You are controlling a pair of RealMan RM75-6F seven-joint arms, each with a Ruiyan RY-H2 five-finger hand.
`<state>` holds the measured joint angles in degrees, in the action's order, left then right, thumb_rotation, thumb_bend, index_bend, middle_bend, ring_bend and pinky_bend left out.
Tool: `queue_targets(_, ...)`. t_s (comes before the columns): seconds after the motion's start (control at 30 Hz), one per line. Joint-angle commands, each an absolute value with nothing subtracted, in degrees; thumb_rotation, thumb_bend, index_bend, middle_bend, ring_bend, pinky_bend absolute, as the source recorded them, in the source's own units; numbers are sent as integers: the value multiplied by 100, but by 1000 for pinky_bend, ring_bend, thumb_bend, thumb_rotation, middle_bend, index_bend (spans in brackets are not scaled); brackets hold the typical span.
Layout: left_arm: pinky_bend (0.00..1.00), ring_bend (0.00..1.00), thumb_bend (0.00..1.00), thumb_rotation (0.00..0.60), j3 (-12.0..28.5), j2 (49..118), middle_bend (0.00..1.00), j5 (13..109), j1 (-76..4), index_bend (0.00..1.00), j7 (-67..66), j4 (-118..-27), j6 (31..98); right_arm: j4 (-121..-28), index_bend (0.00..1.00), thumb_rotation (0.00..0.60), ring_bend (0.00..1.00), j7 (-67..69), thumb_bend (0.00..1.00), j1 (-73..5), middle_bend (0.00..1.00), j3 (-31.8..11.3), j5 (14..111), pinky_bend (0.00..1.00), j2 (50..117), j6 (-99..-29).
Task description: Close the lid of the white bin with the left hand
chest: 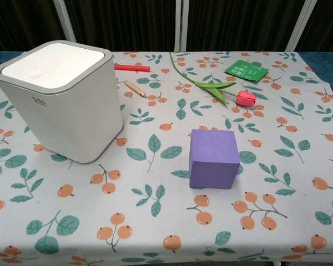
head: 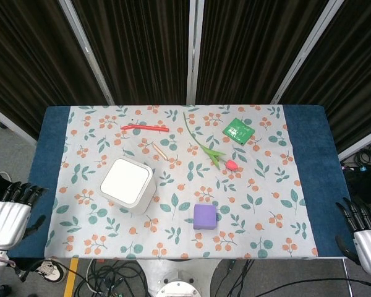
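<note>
Bin point(chest: 66, 105): front-left of worktop point(head: 309, 173), lid point(chest: 53, 65) flat and flush, appears closed. Likely rigid, light plastic w/ smooth top; press lid centre, no grip req'd. Left hand point(head: 9, 213): off worktop edge, empty, fingers extended. Right hand point(head: 363, 232): same, opposite side.

The white bin point(chest: 66, 105) looks like smooth matt plastic, its lid point(chest: 54, 60) faintly glossy. The tabletop point(head: 46, 154) wears a printed cloth point(chest: 155, 221), matt and softly creased. The purple block point(chest: 213, 158) seems matt foam. The left hand point(head: 6, 216) has silvery, metallic-looking shells.
</note>
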<state>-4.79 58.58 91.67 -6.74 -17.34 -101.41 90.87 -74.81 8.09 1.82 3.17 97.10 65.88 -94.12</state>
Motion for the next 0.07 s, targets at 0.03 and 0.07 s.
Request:
queue_targets(0.03,69,36,0,600,-577,6116,85,9370,-460,82,-1530,-9750,9380,-7462,0,600,0,726,297,191,0,345,9721,0,6647,-9358)
queue_targets(0.07,66,33,0,600,-567,6149,80,9412,-439,79,-1466,-9684,9410,-7457,0,600,0,718,297,192,0,351,9729,0,6663,-9355)
